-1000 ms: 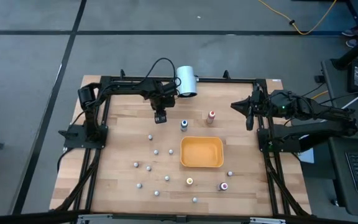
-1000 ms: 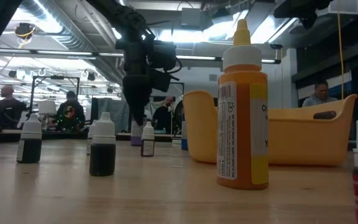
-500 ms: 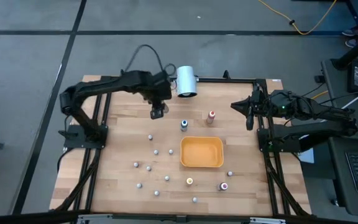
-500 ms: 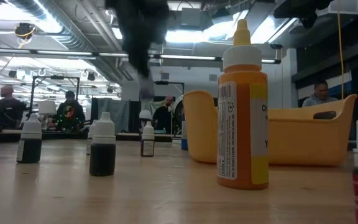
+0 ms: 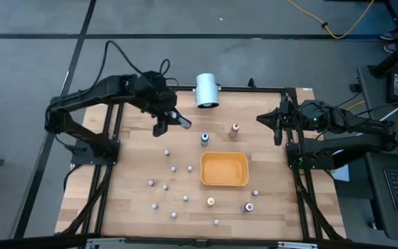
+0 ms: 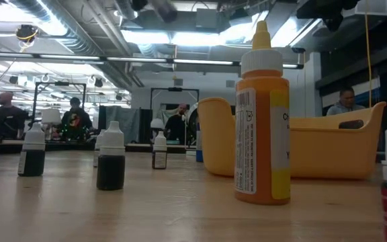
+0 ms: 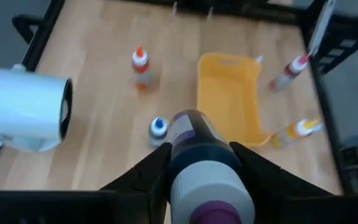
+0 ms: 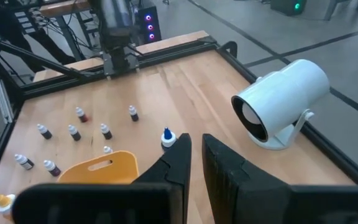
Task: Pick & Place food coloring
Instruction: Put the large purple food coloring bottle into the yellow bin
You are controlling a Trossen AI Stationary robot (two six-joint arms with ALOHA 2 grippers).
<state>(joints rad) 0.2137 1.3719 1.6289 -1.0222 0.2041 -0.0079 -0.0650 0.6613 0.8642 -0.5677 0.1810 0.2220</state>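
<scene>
Above the wooden desk, high view: left pincer has lifted off the surface and swung outward. The orange-yellow plastic tray lies well beyond it; right pincer waits at the far edge.

Low view: that pincer has risen out of frame; loose white-capped dropper bottles stand below.

Left wrist view: fingers clamped on a dark, pale-capped food coloring bottle, tray ahead. Pick looks done; carry comes next.

Right wrist view: fingers nearly together, empty.

Small white-capped food coloring bottles stand scattered upright.
</scene>
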